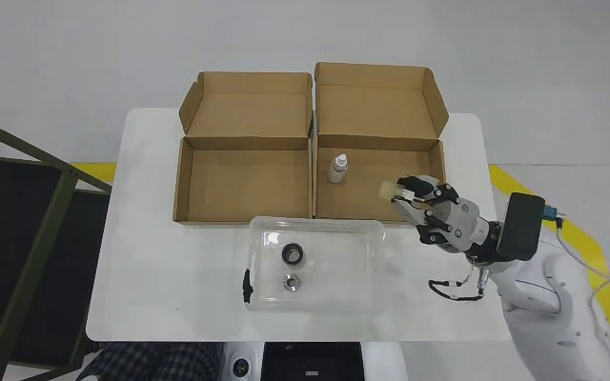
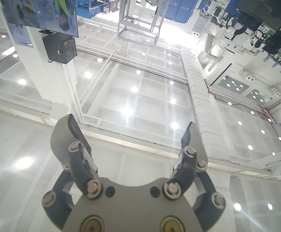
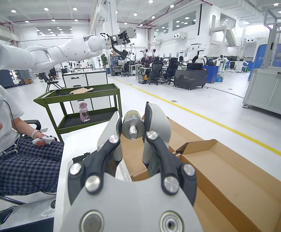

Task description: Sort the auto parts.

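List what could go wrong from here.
1. The right gripper pinches the round cylinder near its fingertips, so it may slip or roll out.
2. If it is dropped from this height into the right box, the cylinder could roll into the upright bottle and tip it over.

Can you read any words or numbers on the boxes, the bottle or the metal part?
Cardboard boxes: no print shows.
White bottle: any print too small to read.
Metal part in the right gripper: no marks show.
Blue panels in the room, left wrist view: lettering too blurred to read.
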Controlling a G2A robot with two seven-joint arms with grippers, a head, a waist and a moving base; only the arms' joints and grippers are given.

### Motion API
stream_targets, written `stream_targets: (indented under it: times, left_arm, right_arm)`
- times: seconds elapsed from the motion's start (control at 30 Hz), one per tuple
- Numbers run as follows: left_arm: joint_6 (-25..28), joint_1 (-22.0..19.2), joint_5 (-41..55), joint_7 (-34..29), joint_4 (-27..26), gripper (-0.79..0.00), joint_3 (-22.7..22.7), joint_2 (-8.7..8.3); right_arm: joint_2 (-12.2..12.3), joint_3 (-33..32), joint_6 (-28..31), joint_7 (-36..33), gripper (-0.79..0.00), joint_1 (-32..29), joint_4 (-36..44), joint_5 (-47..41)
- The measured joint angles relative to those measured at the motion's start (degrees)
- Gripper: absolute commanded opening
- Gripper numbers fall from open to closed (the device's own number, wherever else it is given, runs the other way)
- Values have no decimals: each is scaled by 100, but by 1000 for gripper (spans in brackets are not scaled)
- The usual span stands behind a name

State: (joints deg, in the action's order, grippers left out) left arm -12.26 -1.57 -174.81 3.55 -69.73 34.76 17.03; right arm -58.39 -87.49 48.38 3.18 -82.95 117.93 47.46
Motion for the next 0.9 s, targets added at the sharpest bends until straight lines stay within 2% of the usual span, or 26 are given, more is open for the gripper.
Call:
stream_targets:
  times: [0.4, 0.9]
  left_arm:
    - [0, 0, 0, 0, 0, 0, 0, 0]
    - [0, 0, 0, 0, 0, 0, 0, 0]
  right_arm:
    - [-18, 38, -60, -38, -785, 30, 18, 214]
    - [-19, 417, -114, -732, -785, 253, -393, 663]
